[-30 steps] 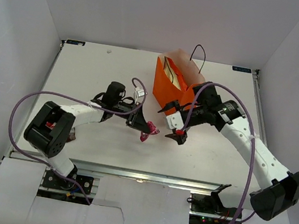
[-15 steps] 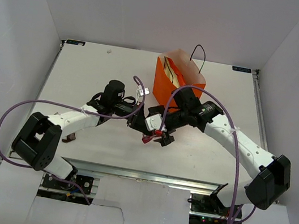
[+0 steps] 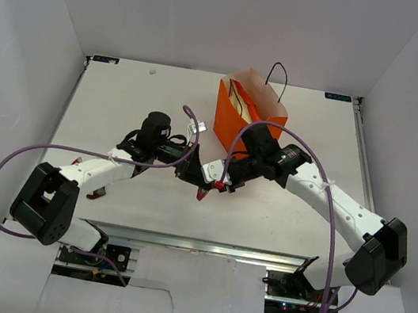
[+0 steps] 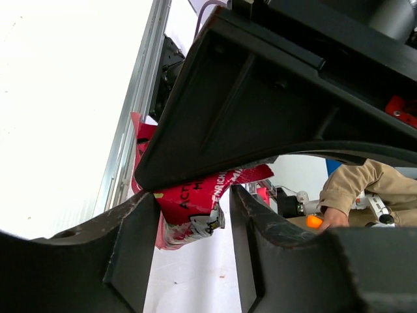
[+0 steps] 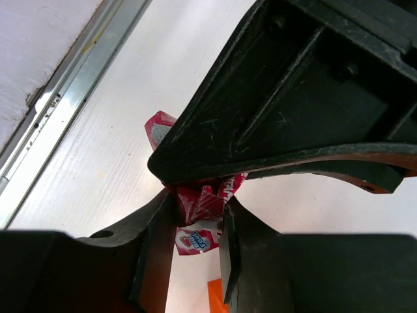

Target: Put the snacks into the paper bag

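**Both hands on the same little wrapper**

So the left hand point(image 3: 192, 173) and the right hand point(image 3: 219, 184) are nose to nose near the front middle of the white surface point(image 3: 137, 104), and the pink-red crinkled wrapper point(image 3: 203, 194) sits right where they meet. From the overhead camera it peeks out just below the two hands, on the near side of them.

In the right wrist view, the right hand's fingers point(image 5: 156, 241) are pulled in to a narrow gap with the wrapper bunched up between them, so it's pinched on that side. The black body of the left hand fills the upper half of that shot.

The left wrist view is less clear. Its fingers point(image 4: 130, 241) stand a bit wider, one on each side of the wrapper. The wrapper touches one finger, with what looks like a sliver of gap at the other. I honestly can't tell if the left hand is actually gripping it or just sitting around it.

The upright orange paper bag with thin black loop handles point(image 3: 240, 122) stands just behind the right hand, mouth up, pale inside showing. The wrapper is outside it, in front of it.
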`<action>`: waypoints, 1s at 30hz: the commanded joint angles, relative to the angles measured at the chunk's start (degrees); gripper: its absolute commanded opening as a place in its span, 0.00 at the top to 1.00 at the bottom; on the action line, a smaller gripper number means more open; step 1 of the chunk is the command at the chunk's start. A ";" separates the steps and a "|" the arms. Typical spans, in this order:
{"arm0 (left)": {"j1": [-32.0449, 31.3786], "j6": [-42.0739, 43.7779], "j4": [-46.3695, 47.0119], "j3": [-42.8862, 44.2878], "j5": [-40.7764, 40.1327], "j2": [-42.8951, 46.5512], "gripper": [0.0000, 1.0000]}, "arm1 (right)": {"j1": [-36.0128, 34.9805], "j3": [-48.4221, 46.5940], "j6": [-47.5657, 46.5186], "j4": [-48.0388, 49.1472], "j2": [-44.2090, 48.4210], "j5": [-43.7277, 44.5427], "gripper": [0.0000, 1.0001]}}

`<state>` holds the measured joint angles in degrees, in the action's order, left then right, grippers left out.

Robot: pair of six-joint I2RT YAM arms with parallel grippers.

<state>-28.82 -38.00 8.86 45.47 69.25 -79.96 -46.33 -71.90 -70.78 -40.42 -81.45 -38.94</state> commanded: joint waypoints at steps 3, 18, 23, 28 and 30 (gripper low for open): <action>0.69 0.47 2.39 0.67 0.00 3.76 0.41 | -1.14 1.32 0.56 1.23 2.43 -1.41 0.74; 18.62 16.74 -33.02 12.27 -35.12 19.39 0.23 | 12.72 -14.45 29.70 11.67 6.14 -1.76 0.91; 18.62 10.85 -34.09 6.49 -51.38 24.14 0.23 | 23.20 -27.23 53.34 21.60 1.21 2.89 0.92; 18.62 7.86 -36.98 2.87 -60.27 29.76 0.23 | 26.81 -29.89 57.60 23.28 -3.53 12.65 0.90; 18.62 6.02 -38.73 1.47 -64.93 31.44 0.21 | 26.73 -28.65 58.21 25.03 -5.11 17.56 0.88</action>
<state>-10.24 -28.75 -26.41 48.10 14.68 -51.92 -19.20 -101.82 -19.18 -18.72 -83.11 -29.52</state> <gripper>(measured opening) 0.779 0.297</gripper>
